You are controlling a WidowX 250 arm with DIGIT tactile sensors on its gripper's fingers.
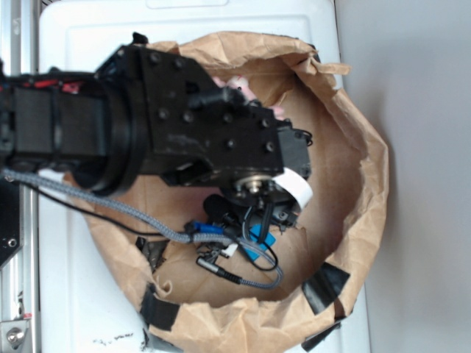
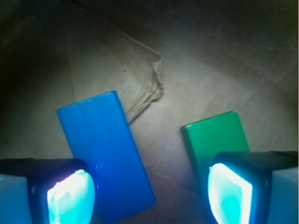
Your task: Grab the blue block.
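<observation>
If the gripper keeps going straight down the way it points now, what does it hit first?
Probably the blue block: the open gripper has its left finger over the block's lower edge. The other finger overlaps the green block. Between them lies bare bag floor. Depth is unclear.

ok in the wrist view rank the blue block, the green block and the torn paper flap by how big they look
1. blue block, largest; its near corner is hidden behind a finger.
2. green block, smaller as seen, but a gripper finger covers its near end, so the two blocks may match.
3. torn paper flap, smallest.
</observation>
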